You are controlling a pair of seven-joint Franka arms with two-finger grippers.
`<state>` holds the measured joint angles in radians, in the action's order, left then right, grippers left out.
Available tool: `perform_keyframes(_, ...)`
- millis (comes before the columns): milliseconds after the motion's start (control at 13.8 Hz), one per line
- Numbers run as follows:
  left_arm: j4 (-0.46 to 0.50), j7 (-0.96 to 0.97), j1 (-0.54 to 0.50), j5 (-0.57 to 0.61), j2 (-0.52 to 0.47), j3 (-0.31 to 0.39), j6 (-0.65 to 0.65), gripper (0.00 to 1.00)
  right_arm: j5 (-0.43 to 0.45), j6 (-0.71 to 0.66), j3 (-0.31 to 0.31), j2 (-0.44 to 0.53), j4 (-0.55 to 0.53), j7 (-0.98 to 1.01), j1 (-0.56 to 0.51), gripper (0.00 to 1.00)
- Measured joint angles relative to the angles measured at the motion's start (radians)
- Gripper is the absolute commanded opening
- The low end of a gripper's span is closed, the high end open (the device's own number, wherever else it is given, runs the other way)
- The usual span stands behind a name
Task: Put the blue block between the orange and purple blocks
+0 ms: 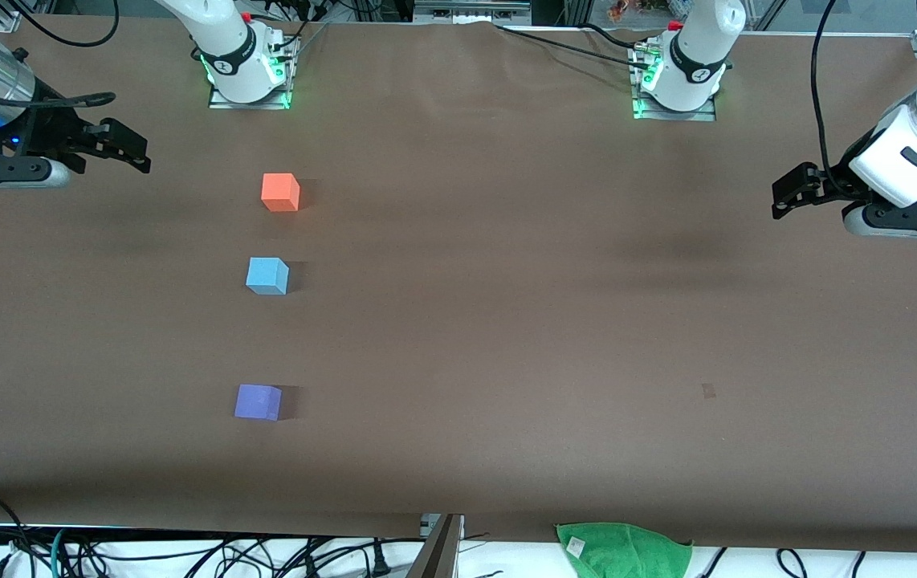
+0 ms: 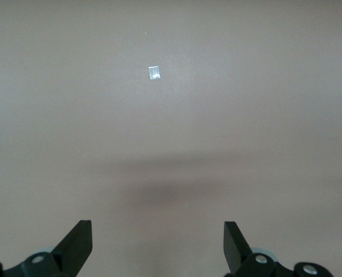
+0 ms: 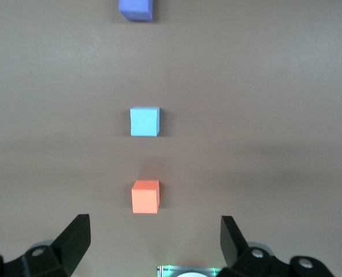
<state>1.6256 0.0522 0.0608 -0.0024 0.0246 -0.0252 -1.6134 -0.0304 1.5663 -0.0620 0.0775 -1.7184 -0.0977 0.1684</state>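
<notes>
Judging by the blue block (image 1: 267, 276) already sitting free in line between the orange block (image 1: 280, 192) and the purple block (image 1: 258, 401), I take placement as done, so my spread, empty right gripper (image 1: 128, 147) and left gripper (image 1: 789, 193) need only wait over bare table (image 1: 507, 321).

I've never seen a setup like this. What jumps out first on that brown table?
Three small cubes in a row toward the right arm's end of the table: the orange block farthest from the front camera, the blue block in the middle, the purple block nearest. Both arms are at the table's ends with open fingers, touching nothing: the right end effector and the left end effector. A green cloth lies at the near edge.
</notes>
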Motion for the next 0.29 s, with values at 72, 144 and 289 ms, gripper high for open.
perform_keyframes(72,0.000,0.000,0.000,0.000,0.000,0.000,0.000,1.00,0.000,-0.008,0.004,-0.020,0.033,0.000,0.000,0.99)
perform_keyframes(144,0.000,0.000,0.000,0.000,0.000,0.000,0.001,1.00,0.000,-0.012,0.005,-0.035,0.056,0.000,0.000,0.99)
perform_keyframes(289,0.000,0.000,0.000,0.002,0.000,0.000,0.001,1.00,0.000,-0.016,0.005,-0.055,0.075,0.000,0.000,0.99)
